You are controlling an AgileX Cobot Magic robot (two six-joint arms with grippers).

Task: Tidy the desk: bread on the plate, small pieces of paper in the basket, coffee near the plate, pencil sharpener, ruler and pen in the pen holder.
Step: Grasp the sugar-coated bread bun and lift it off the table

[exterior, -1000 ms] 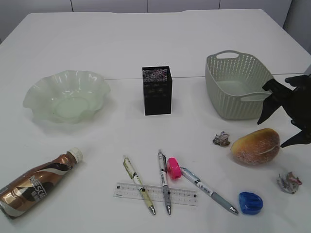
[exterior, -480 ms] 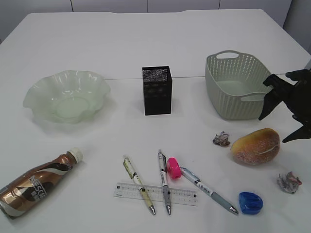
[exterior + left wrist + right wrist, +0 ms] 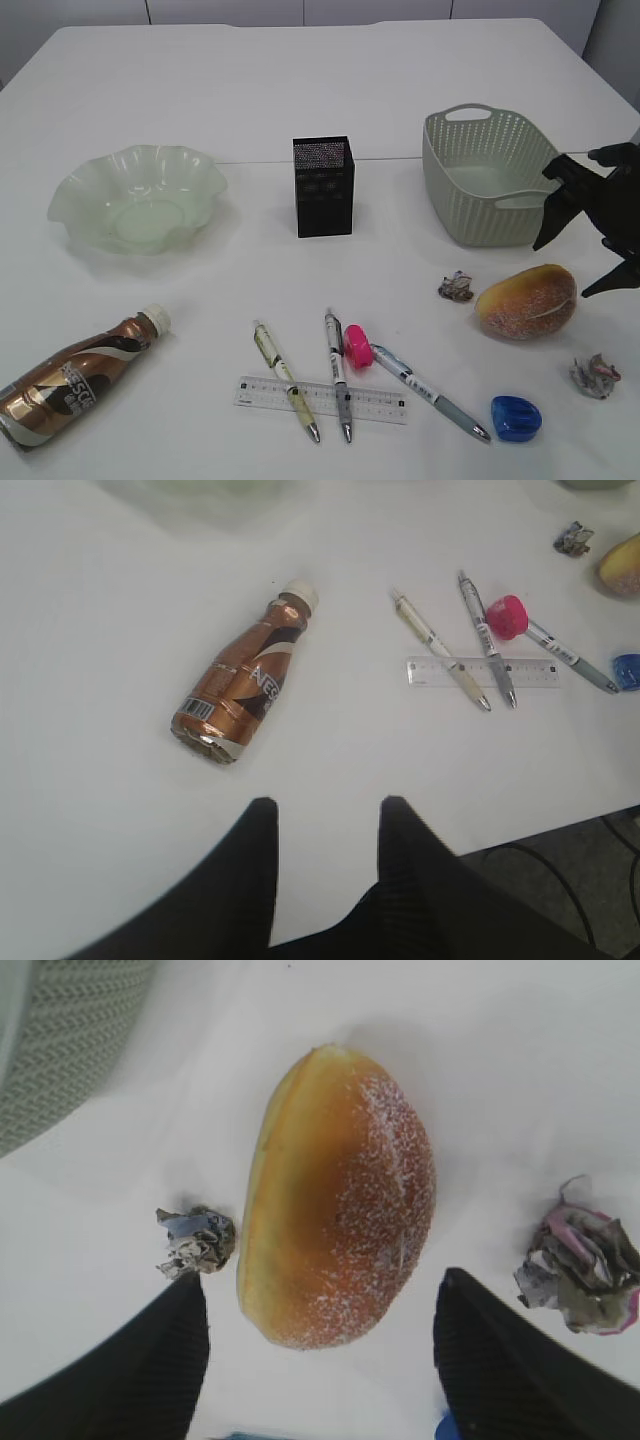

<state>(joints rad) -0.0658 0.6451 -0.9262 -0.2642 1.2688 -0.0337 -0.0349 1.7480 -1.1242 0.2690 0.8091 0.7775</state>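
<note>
We are keeping our left end effector (image 3: 322, 825) low in the left wrist view, part open and holding nothing, with the coffee (image 3: 246, 672) lying on its side up ahead on the surface (image 3: 300, 80). On the right of the exterior view, our right end effector (image 3: 585, 240) is hanging wide open and empty, just above the bread (image 3: 527, 300). In the right wrist view the bread (image 3: 338, 1195) is sitting between the two fingers (image 3: 510, 1370), its long side pointing up the frame. The right arm is still just above the bread, so we think it should drop straight down.
</note>
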